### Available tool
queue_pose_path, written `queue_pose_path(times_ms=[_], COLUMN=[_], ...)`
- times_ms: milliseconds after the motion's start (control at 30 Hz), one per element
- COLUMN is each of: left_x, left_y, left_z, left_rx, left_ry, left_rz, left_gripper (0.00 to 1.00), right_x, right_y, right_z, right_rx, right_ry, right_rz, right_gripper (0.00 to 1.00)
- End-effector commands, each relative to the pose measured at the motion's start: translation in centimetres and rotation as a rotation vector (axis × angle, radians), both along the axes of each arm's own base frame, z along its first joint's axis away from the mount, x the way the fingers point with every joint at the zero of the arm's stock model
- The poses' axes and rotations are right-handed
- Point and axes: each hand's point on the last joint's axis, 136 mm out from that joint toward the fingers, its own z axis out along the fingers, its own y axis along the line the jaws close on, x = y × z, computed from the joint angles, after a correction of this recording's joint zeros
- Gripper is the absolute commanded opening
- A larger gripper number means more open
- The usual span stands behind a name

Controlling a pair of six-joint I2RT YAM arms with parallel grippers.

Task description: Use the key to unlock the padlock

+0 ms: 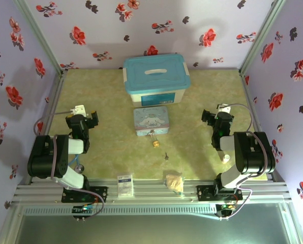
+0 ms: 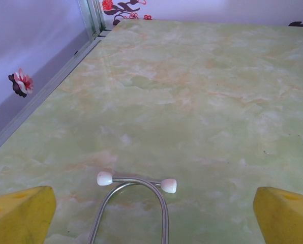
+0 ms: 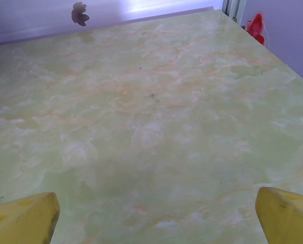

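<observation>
The tiny brass padlock (image 1: 154,141) lies on the green table just in front of the blue cartoon tin (image 1: 151,121), its silver shackle pointing toward the tin. The small dark key (image 1: 165,155) lies a little to the right of and nearer than the padlock. My left gripper (image 1: 83,117) is far left of both, and in the left wrist view it (image 2: 152,217) stands open, its yellow fingertips (image 2: 20,212) wide apart. My right gripper (image 1: 216,116) hovers at the right. It (image 3: 156,219) is open over bare table with nothing between its fingertips (image 3: 286,213).
A storage box with a blue lid (image 1: 156,79) stands behind the tin. A white card (image 1: 125,184) and a beige lumpy wad (image 1: 174,182) lie at the near edge. A thin metal loop with white-capped ends (image 2: 137,180) lies below the left gripper. Flowered walls enclose the table.
</observation>
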Motion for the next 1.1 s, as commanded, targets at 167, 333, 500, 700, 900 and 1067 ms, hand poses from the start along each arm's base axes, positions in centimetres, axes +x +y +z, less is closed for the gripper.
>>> queue_pose_path(times_ms=[167,333,500,700,900,1067], left_x=[0.5,-0.8,-2.4,-3.6,-5.1,-8.0], left_y=[0.1,1.0,1.5,-3.5,-12.0,-18.6], left_z=[0.9,3.8,8.2,11.5,9.4,8.2], left_rx=[0.007,0.008,-0.08,-0.476,-0.629,-0.609], left_ry=[-0.034,-0.076,-0.149,-0.193,0.106,0.234], left_rz=[0.001,0.056,0.113,-0.082,-0.336,-0.515], left_gripper=[1.0,1.0,1.0,1.0,1.0,1.0], right_x=[0.1,-1.0,-2.6,-3.7,-6.8,-10.5], right_y=[-0.3,-0.4,-0.1,3.7,9.7,14.8], right_z=[1.3,4.6,8.5,8.0,6.4,3.8], right_rx=[-0.013,-0.027,0.121,0.426,0.433,0.341], right_ry=[-0.038,-0.066,-0.056,0.096,0.29,0.477], right_rz=[-0.015,-0.023,-0.066,0.04,0.174,0.298], right_gripper=[0.99,0.99,0.99,0.99,0.96,0.91])
